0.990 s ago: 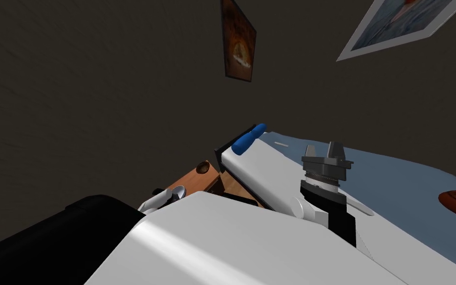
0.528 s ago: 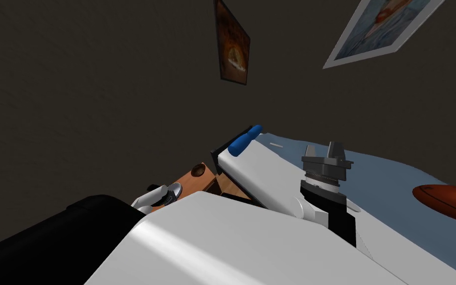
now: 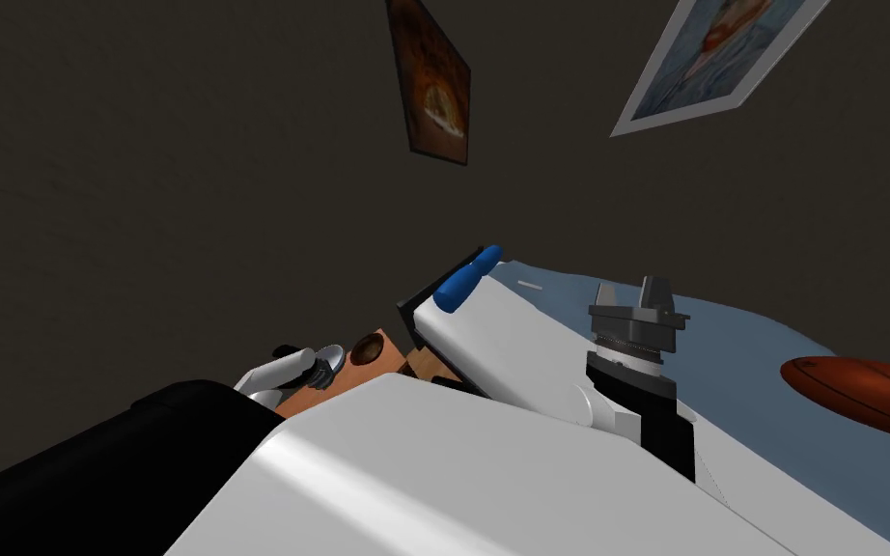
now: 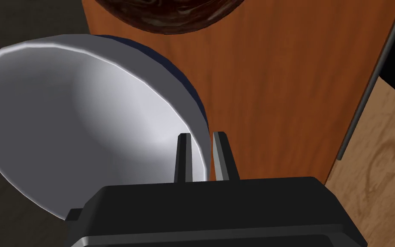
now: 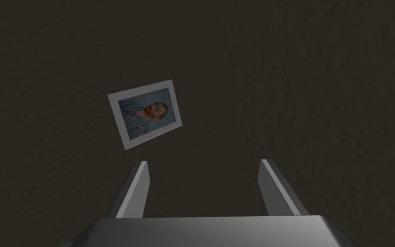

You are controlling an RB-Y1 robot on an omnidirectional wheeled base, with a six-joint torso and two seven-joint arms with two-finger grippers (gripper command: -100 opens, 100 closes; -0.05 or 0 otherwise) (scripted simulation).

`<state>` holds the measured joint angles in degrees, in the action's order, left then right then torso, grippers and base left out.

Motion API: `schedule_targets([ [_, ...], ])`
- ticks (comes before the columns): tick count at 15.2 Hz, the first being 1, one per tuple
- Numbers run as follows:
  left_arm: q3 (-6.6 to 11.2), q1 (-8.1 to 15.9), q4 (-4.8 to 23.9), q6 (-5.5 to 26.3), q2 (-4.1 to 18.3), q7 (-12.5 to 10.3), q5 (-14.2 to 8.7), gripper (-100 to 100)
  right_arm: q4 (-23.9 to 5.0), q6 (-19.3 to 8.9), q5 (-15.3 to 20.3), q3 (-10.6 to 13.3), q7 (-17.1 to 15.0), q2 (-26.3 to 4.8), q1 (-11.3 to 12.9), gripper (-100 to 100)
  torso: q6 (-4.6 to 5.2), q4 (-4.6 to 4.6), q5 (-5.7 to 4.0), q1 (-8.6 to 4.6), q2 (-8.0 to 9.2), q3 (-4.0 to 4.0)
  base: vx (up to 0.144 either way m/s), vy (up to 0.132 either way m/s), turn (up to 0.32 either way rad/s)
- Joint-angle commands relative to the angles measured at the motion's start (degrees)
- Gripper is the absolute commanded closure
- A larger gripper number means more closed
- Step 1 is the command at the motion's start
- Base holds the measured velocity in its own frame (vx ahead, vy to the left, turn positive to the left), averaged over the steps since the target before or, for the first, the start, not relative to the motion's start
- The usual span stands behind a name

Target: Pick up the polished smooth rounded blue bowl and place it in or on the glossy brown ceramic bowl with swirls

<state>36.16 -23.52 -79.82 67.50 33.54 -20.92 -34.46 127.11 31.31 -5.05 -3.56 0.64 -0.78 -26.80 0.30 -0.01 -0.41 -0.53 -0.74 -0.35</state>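
My left gripper [image 4: 201, 135] is shut on the rim of the bowl [image 4: 85, 120], which is light grey inside and dark blue outside, one finger inside and one outside. The bowl hangs tilted over the edge of a wooden nightstand [image 4: 278, 85]. Just beyond it sits the glossy brown swirled bowl [image 4: 171, 13]. In the head view the held bowl [image 3: 330, 363] is close beside the brown bowl [image 3: 368, 348], at my left. My right gripper [image 3: 629, 288] is raised over the bed, and the right wrist view shows this gripper [image 5: 203, 163] open and holding nothing.
A bed [image 3: 520, 338] with a white and blue cover lies right of the nightstand. A blue roll [image 3: 467, 278] rests at its head and an orange ball [image 3: 868, 391] at the far right. Dark walls stand behind. Wooden floor [image 4: 385, 163] shows beside the nightstand.
My view has swung, sliding the room leftward. The left arm has carried the held bowl closer to the brown bowl. The right arm has kept still.
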Motion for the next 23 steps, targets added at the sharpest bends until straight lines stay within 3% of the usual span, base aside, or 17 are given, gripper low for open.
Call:
schedule_targets([
  [1,0.49,-0.53,-2.15,1.82,1.53,-1.16,-0.34,100,0.0,0.0,0.0,0.0,0.0,0.0,0.0,0,0.0,0.0,0.0,0.0,0.0,0.0,0.134,-0.038,-0.089],
  [7,2.02,-1.93,-6.69,6.15,5.32,-3.51,-1.64,100,0.0,0.0,0.0,0.0,0.0,0.0,0.0,0,0.07,0.01,-0.07,-0.12,-0.04,-0.01,0.151,-0.037,-0.075],
  [10,2.82,-3.03,-9.22,8.98,6.07,-4.07,-2.27,100,0.0,0.0,0.0,0.0,0.0,0.0,-0.01,0,0.03,-0.03,-0.09,-0.22,-0.14,-0.08,0.184,-0.046,-0.036],
  [15,3.59,-4.44,-12.5,12.91,5.06,-3.54,-2.89,100,0.0,0.0,0.0,0.0,0.0,0.0,0.01,0,-0.13,0.04,-0.05,-0.14,0.44,0.23,0.087,-0.027,0.021],
  [23,4.66,-6.67,-17.68,19.3,1.39,-1.33,-3.78,100,0.0,0.0,0.0,0.0,0.0,0.0,0.02,0,-0.23,0.07,0.03,0.03,0.82,0.42,0.016,0.0,0.045],
])
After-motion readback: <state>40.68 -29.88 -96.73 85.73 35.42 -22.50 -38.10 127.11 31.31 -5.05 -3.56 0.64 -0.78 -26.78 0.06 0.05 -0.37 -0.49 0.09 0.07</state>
